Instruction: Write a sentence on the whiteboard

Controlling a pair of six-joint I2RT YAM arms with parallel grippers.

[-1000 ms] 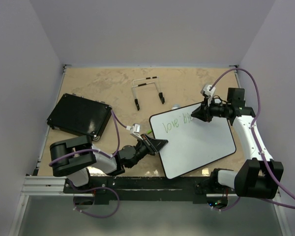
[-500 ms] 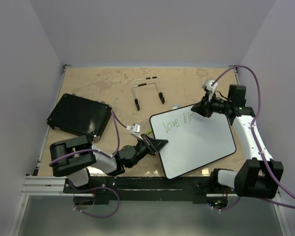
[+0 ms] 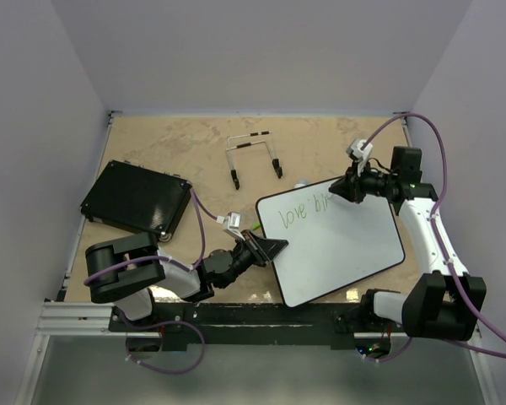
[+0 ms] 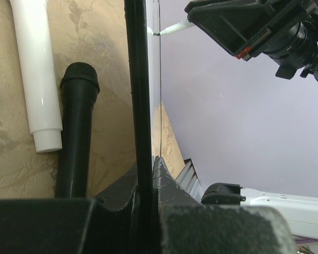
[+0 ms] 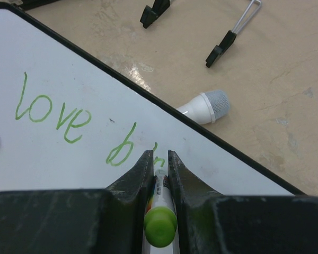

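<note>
The whiteboard (image 3: 337,245) lies tilted right of centre, its black frame (image 4: 139,106) seen edge-on in the left wrist view. My left gripper (image 3: 274,246) is shut on its left edge. Green writing (image 3: 302,209) reads "love bir" near the top edge; it shows in the right wrist view (image 5: 53,114). My right gripper (image 3: 337,191) is shut on a green-capped marker (image 5: 161,211), tip down on the board (image 5: 69,159) beside the last letters.
A black textured pad (image 3: 137,198) lies at the left. A wire stand (image 3: 253,156) stands behind the board. A white microphone (image 5: 204,107) lies past the board's top edge; a black microphone (image 4: 77,127) and a white one (image 4: 37,74) lie beneath it.
The right gripper with the marker has shifted slightly along the top line, and the green writing after "love" has grown by a letter or so. The left arm has not moved.
</note>
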